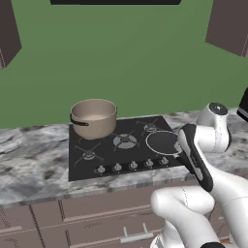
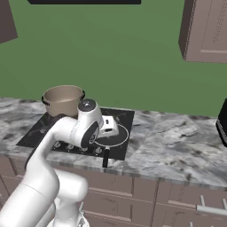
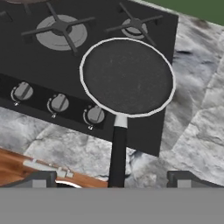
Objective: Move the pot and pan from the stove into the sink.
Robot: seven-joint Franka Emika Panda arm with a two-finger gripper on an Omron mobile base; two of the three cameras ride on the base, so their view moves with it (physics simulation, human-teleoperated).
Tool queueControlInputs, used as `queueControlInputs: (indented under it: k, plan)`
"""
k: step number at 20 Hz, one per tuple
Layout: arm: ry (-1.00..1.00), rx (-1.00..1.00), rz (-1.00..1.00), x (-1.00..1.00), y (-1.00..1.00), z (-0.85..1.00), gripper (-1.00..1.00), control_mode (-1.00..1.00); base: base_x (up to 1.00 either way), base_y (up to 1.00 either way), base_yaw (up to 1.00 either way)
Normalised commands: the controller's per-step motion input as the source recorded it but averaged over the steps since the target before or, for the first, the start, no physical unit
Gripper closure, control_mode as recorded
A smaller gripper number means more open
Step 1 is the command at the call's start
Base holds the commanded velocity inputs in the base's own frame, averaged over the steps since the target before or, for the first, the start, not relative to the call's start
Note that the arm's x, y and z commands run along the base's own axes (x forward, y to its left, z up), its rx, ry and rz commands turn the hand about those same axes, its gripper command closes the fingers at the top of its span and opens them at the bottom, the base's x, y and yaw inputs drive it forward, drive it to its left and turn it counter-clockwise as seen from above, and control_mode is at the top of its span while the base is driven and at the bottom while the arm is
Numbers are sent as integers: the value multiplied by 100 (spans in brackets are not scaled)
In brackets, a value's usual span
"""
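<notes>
While on stove (image 1: pixel 121 150): one pot (image 1: pixel 94 117), one pan (image 3: pixel 127 76)

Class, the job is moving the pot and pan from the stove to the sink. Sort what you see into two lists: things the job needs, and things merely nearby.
Needed:
pot
pan
stove
hand, open above the pan's handle

Merely nearby:
marbled counter
upper cabinet
drawers

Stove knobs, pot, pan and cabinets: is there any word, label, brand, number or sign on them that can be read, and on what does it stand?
None: there is no readable text.
The stove knobs carry no legible marks.
The pot, the pan and the cabinets are plain.
</notes>
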Motion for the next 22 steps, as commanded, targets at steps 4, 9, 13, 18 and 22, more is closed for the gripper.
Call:
queueControlInputs:
  k: [4, 9, 13, 18, 22]
  plan:
    - [0, -4, 4, 2, -2, -41, -100, -100, 0, 0, 0]
    - [0, -4, 3, 3, -2, -46, -100, -100, 0, 0, 0]
    - [0, -3, 3, 1, -6, -47, -100, -100, 0, 0, 0]
    - [0, 0, 3, 0, -8, -39, -100, -100, 0, 0, 0]
    - [0, 0, 1, 0, -1, -5, -100, -100, 0, 0, 0]
